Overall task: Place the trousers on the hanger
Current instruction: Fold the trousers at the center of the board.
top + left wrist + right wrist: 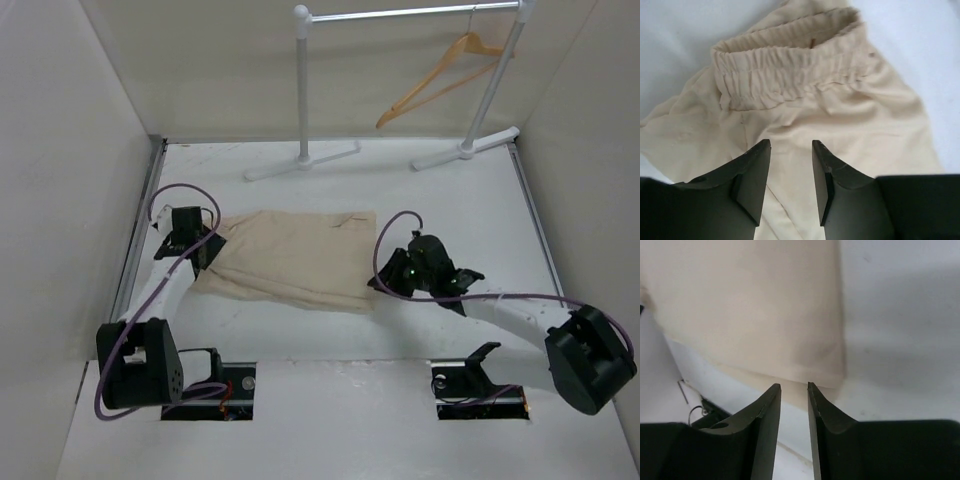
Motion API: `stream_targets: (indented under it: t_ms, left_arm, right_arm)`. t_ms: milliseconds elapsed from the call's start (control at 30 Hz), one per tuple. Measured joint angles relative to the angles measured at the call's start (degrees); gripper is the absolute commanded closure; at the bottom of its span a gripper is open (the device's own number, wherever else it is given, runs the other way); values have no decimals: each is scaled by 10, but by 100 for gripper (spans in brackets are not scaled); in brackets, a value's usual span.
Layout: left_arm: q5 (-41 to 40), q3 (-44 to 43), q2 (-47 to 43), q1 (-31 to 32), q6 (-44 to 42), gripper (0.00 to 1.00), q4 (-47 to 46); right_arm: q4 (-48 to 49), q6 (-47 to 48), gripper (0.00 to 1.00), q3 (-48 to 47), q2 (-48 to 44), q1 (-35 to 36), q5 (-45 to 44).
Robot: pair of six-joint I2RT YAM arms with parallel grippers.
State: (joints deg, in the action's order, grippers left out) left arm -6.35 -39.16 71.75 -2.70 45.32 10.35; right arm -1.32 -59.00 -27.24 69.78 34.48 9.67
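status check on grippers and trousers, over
Left gripper open over waistband. Right gripper open at other end of trousers. Cloth flat on table, not held. Hanger on rack behind.

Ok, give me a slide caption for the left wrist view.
Left gripper, jaws apart, poised above the beige trousers near their gathered waistband.

Left arm [160, 290] and right arm [510, 315] with white tubular links, blocky black joints, purple cables [180, 187] looping at wrists, matte black wedge-shaped fingers [752, 180] with bevelled tips.
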Motion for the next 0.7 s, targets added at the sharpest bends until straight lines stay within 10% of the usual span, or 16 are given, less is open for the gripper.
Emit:
stream_targets:
  t_ms: [400, 700]
  left_arm:
    - [1, -59, 14, 151, 2, 63, 12]
    - [-1, 35, 28, 63, 5, 63, 1]
  right_arm:
    - [9, 82, 85, -327, 269, -121, 19]
    - [-6, 62, 73, -352, 381, -156, 12]
